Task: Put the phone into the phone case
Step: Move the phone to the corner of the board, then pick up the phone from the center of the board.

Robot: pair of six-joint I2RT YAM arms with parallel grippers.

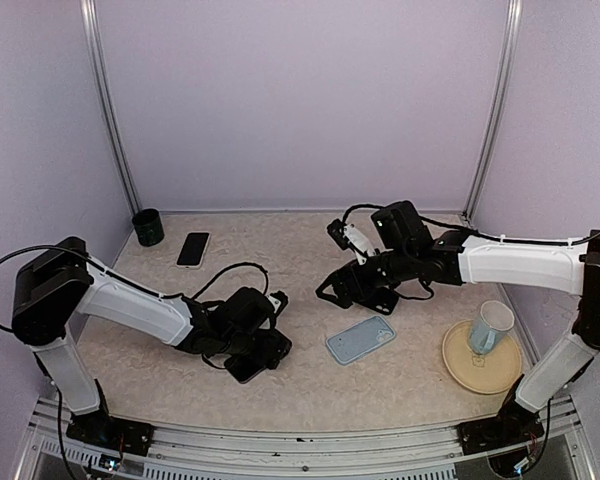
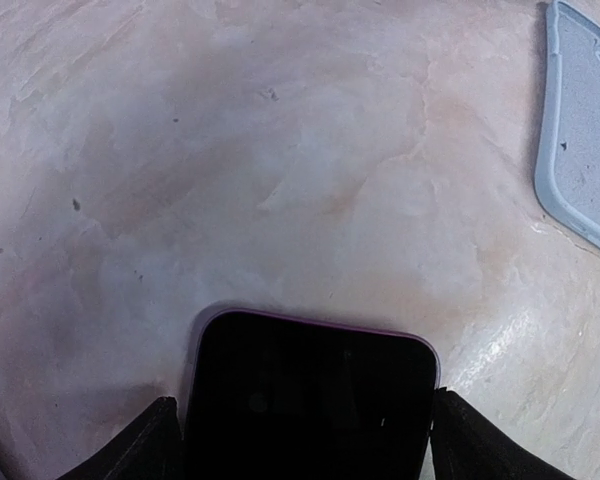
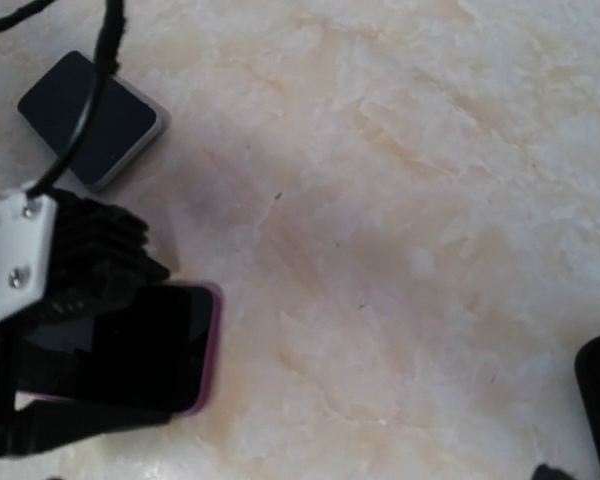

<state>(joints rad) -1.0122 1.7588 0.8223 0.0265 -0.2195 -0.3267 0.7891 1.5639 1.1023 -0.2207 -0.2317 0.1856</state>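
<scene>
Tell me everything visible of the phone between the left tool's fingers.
The black-screened phone with a thin purple rim is a flat slab with rounded corners, its glossy screen dark. It faces up, about level, resting on the beige marbled tabletop. The left tool straddles its two side edges, one black finger beside each. The pale blue phone case lies apart from it.

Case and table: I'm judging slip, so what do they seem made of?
Case: probably soft silicone or rubbery plastic, pale blue and matte, with a rounded raised lip. Table: beige marbled surface, perhaps stone-look laminate, with a faint sheen in the left wrist view.
</scene>
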